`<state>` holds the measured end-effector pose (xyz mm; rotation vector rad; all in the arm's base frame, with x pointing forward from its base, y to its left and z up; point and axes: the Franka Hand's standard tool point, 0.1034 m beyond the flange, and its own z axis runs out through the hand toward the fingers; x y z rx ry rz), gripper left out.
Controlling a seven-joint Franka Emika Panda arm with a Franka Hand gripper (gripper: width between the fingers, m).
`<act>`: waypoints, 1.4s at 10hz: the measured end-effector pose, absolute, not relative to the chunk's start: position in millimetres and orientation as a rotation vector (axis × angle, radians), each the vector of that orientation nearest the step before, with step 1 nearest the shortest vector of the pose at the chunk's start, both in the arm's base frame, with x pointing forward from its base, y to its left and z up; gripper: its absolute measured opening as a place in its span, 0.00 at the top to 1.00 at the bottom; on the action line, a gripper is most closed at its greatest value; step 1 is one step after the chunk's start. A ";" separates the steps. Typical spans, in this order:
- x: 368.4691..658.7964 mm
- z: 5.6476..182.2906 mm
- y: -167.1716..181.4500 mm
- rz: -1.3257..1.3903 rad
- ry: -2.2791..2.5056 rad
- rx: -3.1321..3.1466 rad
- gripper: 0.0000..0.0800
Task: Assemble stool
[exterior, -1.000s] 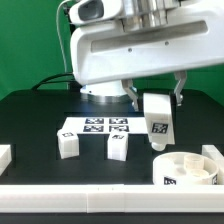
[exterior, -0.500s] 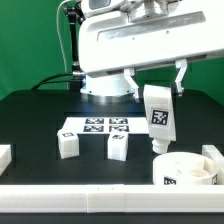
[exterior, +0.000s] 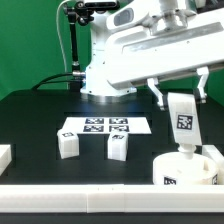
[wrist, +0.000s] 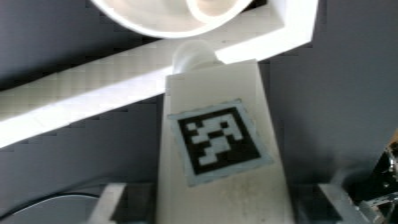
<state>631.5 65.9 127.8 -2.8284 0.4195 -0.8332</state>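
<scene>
Exterior view is showing the round seat [exterior: 165,170] lying low on the exterior view's right, directly beneath the gripper [exterior: 181,97]. The jaws are clamping the upper end of one leg block [exterior: 183,122], which is hanging nearly vertical with its lower end pointing into the seat; contact cannot be told
</scene>
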 end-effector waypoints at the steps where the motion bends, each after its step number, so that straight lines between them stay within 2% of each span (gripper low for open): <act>1: 631.5 127.2 64.6 -0.827 0.414 -2.833 0.59; 3: 630.2 126.1 68.1 -0.842 0.421 -2.825 0.59; 5: 622.9 113.9 82.8 -0.842 0.402 -2.824 0.59; 14: 622.4 99.0 88.1 -0.821 0.379 -2.837 0.59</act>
